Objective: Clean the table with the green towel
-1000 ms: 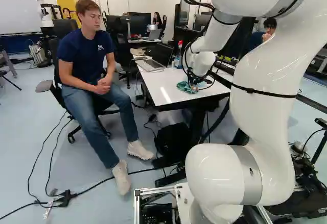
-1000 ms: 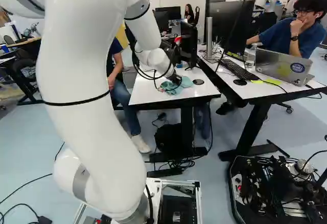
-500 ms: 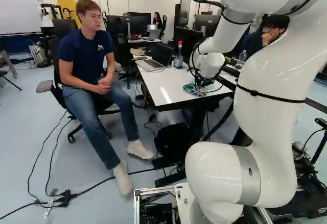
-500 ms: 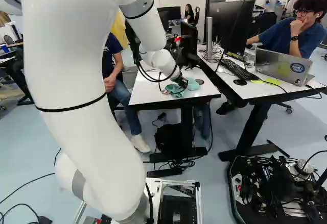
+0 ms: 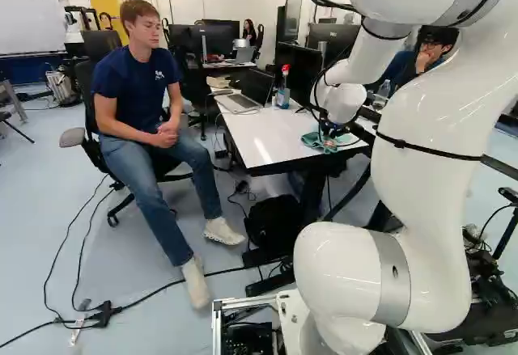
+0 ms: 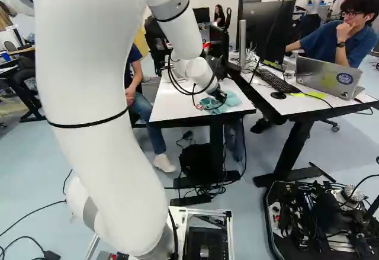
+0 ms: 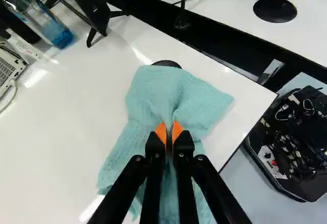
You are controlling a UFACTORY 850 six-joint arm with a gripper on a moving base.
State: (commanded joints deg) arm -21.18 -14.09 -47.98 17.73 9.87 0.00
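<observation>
Teal-green towel [image 7: 199, 99] on the desk [image 7: 56, 137], pinched between your nearly closed fingers [image 7: 177, 131] — long axis roughly 12 to 7 o'clock, 12 being dead ahead of them. Desk corner's near 2 — your next wipe probably wants 9, off the edge.

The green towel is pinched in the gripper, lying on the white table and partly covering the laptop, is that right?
Not quite: the wrist view shows the green towel partly covering a round black disc, not the laptop. It is pinched in the gripper and lying on the white table.
</observation>
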